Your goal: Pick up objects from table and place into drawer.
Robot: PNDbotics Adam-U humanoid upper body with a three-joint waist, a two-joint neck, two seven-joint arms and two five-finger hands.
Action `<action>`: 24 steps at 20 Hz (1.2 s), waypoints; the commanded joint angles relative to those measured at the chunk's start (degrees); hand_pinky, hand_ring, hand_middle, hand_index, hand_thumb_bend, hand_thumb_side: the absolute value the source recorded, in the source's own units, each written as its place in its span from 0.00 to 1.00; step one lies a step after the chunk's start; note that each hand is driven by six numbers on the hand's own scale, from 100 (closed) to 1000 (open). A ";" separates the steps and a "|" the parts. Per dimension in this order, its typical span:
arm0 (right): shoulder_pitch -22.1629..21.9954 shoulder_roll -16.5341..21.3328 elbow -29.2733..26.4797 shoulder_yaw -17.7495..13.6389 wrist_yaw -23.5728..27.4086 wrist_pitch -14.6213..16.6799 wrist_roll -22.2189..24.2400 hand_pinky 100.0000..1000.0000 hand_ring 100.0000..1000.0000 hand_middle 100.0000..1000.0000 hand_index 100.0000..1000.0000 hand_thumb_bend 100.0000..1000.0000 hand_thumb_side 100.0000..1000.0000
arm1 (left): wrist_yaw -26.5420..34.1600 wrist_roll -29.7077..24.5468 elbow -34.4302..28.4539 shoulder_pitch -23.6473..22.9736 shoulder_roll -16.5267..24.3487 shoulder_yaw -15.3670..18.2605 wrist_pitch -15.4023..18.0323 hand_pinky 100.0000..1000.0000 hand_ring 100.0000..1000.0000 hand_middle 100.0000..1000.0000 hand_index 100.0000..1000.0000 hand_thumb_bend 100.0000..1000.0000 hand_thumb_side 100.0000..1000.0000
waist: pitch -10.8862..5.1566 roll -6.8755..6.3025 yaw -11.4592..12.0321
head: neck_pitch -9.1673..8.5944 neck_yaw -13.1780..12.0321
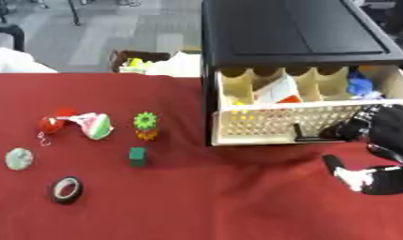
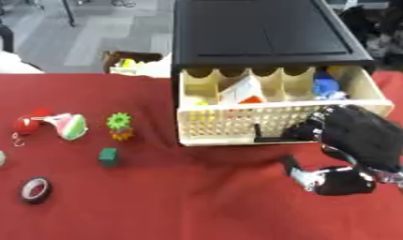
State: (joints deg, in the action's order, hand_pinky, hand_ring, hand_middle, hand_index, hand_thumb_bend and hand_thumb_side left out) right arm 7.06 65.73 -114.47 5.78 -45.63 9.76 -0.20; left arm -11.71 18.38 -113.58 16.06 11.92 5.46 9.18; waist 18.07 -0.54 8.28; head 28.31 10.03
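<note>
We had the cream plastic drawer with its perforated front [image 2: 237,123] standing pulled out of the black box-shaped cabinet [image 2: 262,33], and our right hand [image 2: 361,136], black and bulky, sat at the drawer's front, fingers curled toward the dark handle [image 2: 270,138] just to its left; whether they actually gripped that handle, we could not tell. Our left hand was nowhere in either view. We judged the opening step done and the picking not yet begun, since the loose pieces all lay well off to the hand's left on the red cloth-covered table [image 1: 197,206]. Nearest to the hand on that side sat a small green cube-like block [image 1: 138,156], matte and square-edged; just beyond it a green gear-shaped toy on an orange base [image 1: 145,125], toothed and knobbly. Farther left lay a soft-looking watermelon-slice toy in green, white and pink [image 1: 94,125] touching a round red ball-like piece [image 1: 50,123], then a pale green flat disc [image 1: 18,158] and a black roll of tape with a pale inner ring [image 1: 67,189]. Inside the drawer, behind the hand, we saw scalloped dividers, a white-and-orange piece [image 2: 246,91] and something blue [image 2: 326,86]. Next, we reckoned, the hand needed to leave the drawer front, travel left and close on the green block, whose flat sides looked easiest to pinch.
</note>
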 commanded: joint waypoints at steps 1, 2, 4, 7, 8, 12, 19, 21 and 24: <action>-0.55 1.92 -0.12 1.34 0.68 0.50 -0.69 0.00 0.00 0.00 0.70 0.00 1.00 | -0.31 0.20 -1.02 0.57 0.49 0.26 -0.01 0.39 0.44 0.54 0.67 0.00 0.83 | -0.52 -0.04 0.10 | -0.75 -0.20; -0.58 2.06 -0.12 1.24 0.75 0.53 -1.04 0.00 0.00 0.00 0.70 0.00 1.00 | -0.31 0.20 -1.02 0.55 0.50 0.26 -0.02 0.39 0.44 0.54 0.67 0.00 0.83 | -0.54 -0.03 0.09 | -0.80 -0.22; -0.67 2.32 -0.12 1.05 0.80 0.58 -1.73 0.00 0.00 0.00 0.70 0.00 1.00 | -0.31 0.21 -1.02 0.52 0.52 0.28 -0.03 0.39 0.44 0.54 0.67 0.00 0.83 | -0.55 -0.03 0.05 | -0.88 -0.27; -0.89 2.71 -0.12 0.95 0.56 0.76 -2.60 0.00 0.00 0.00 0.70 0.00 1.00 | -0.32 0.17 -1.02 0.51 0.51 0.26 -0.04 0.39 0.44 0.54 0.67 0.00 0.83 | -0.53 -0.02 -0.02 | -0.99 -0.29; -1.02 2.80 -0.12 0.96 0.40 0.85 -2.84 0.00 0.00 0.00 0.70 0.00 1.00 | -0.32 0.17 -1.02 0.49 0.51 0.28 -0.05 0.39 0.44 0.54 0.67 0.00 0.83 | -0.52 -0.02 -0.03 | -1.02 -0.32; -1.92 2.94 -0.12 1.05 -0.46 1.16 -3.70 0.00 0.00 0.00 0.70 0.00 1.00 | -0.37 0.19 -1.02 0.47 0.52 0.30 -0.03 0.39 0.44 0.54 0.67 0.00 0.83 | -0.45 -0.07 -0.06 | -1.10 -0.39; -1.27 3.80 -0.12 1.38 -1.35 0.68 -4.53 0.00 0.00 0.00 0.70 0.00 1.00 | -0.42 0.07 -1.02 0.40 0.50 0.23 0.00 0.39 0.44 0.54 0.67 0.00 0.83 | -0.39 -0.04 -0.09 | -1.33 -0.46; -0.90 3.99 -0.12 1.49 -1.39 0.23 -4.38 0.00 0.00 0.00 0.70 0.00 1.00 | -0.43 0.04 -1.02 0.35 0.50 0.24 0.00 0.39 0.44 0.54 0.67 0.00 0.83 | -0.39 -0.04 -0.10 | -1.31 -0.51; -0.85 3.91 -0.12 1.46 -1.35 -0.53 -4.21 0.00 0.00 0.00 0.70 0.00 1.00 | -0.46 0.03 -1.02 0.28 0.49 0.28 0.01 0.39 0.44 0.54 0.67 0.00 0.83 | -0.41 -0.08 -0.14 | -1.34 -0.59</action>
State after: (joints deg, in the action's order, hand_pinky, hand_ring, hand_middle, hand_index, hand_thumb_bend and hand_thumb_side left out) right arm 6.50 67.75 -114.45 6.37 -46.07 9.36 -4.75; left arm -11.76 18.38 -113.58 16.05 11.92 5.46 9.19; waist 18.32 -0.56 8.14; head 27.60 9.63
